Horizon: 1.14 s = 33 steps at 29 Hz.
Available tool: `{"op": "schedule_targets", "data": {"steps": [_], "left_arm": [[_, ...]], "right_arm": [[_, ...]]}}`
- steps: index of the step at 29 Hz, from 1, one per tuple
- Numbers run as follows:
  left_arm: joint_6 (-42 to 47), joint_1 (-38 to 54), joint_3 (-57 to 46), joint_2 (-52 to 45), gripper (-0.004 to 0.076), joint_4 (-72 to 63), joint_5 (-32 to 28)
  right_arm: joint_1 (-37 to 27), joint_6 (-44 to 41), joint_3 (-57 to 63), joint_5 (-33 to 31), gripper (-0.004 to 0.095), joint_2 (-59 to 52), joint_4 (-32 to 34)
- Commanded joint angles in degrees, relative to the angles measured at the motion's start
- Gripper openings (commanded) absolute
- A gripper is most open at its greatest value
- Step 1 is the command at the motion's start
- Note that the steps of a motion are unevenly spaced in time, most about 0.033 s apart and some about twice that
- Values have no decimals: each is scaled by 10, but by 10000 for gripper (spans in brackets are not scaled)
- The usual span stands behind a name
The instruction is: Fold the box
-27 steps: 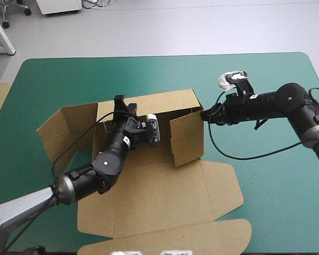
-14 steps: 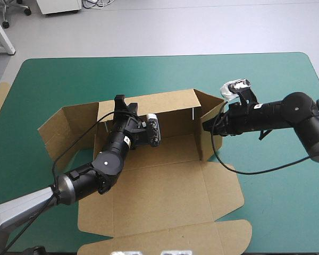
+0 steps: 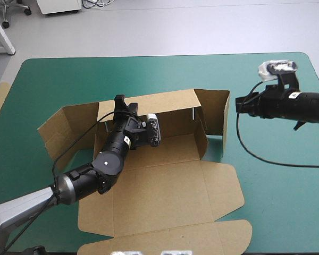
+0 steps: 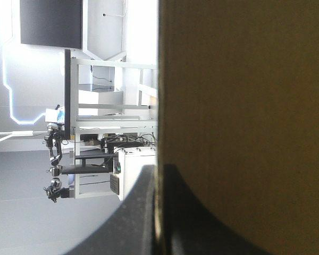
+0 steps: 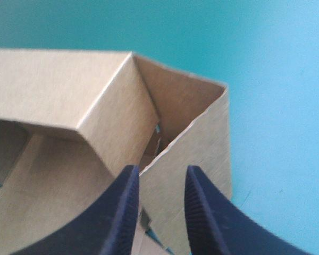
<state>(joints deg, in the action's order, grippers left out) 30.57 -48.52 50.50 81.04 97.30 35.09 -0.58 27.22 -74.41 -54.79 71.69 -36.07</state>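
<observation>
the brown cut-board box [image 3: 167,151] lay mid-table on the teal-green table cover [image 3: 69,79], its lid [image 3: 165,202] flat toward the near edge, its back wall [image 3: 170,106] raised. the left black-finned gripper [image 3: 119,102] was clamped on that wall's top edge. the right black-finned gripper [image 3: 239,103], fingers slightly parted and empty, hung just beside the upright right-hand flap [image 3: 226,119].

The left end effector [image 3: 118,101] meets the box's [image 3: 165,186] back wall; the right end effector [image 3: 238,103] hangs apart.
</observation>
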Motion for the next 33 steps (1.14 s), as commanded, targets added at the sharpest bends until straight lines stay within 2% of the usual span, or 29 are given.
{"op": "schedule_targets", "data": {"steps": [1, 5, 13, 21, 26, 28, 33], "left_arm": [[10, -1, 20, -19, -11, 40, 20], [10, -1, 20, -19, -11, 40, 21], [11, -1, 20, -19, -11, 40, 25], [12, -2, 16, -19, -11, 40, 45], [20, -2, 8, -19, -11, 40, 40], [20, -2, 8, -19, -11, 40, 37], [20, -2, 8, -19, -11, 40, 36]], "right_arm": [[-27, -18, -89, -2, 265, 20, -12], [-29, -34, -175, -53, 253, 95, -3], [-29, -54, -278, -55, 253, 229, 0], [-29, -54, -302, -33, 253, 319, -15], [-28, -30, -302, -18, 253, 352, -66], [-25, -17, -302, -25, 252, 362, -94], [-6, 3, -302, -51, 252, 372, -99]]}}
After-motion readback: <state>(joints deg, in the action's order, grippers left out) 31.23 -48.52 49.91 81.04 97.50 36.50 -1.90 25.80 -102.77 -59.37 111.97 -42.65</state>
